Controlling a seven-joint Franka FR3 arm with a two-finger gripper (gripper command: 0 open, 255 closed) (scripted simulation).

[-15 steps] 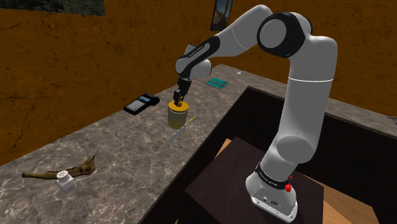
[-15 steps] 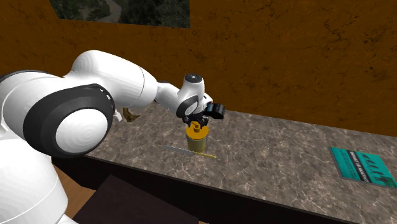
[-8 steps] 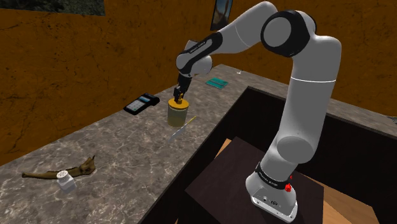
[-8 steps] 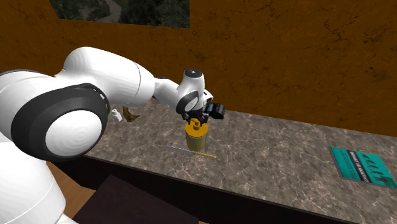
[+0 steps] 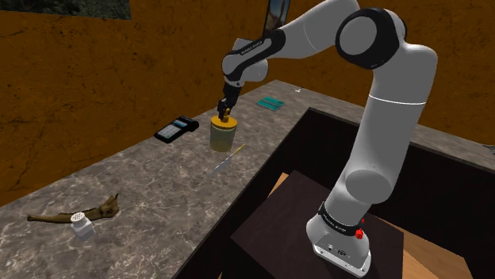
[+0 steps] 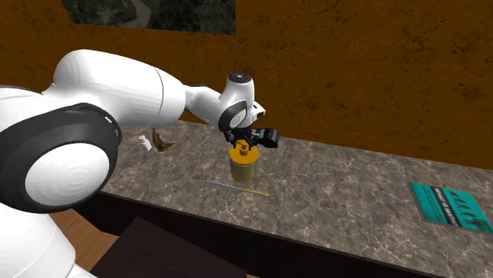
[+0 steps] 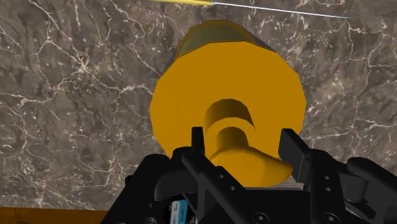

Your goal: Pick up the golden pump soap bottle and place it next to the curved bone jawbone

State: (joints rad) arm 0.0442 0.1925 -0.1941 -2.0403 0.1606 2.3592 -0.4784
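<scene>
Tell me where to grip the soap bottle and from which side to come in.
Grip the narrow pump on top of the soap bottle, coming straight down from above. The bottle is upright, its round body looks too wide for the gripper, and the pump fits between the two fingers.

You have grey marbled counter (image 5: 143, 186). Landmark: golden pump bottle (image 5: 223, 136) over its middle. Whether base touches top, you cannot tell. Thin stick (image 5: 228, 161), yellow at one end, lies flat just beside bottle, on counter's open-edge side. Black handset-like device (image 5: 176, 128) near bottle, on wall side. Teal card (image 5: 271, 103) farther from bottle, toward shoulder view's right. Brown jawbone (image 5: 75, 212) well apart from bottle, toward shoulder view's left, with small white jar (image 5: 82, 229) just beside it.
</scene>
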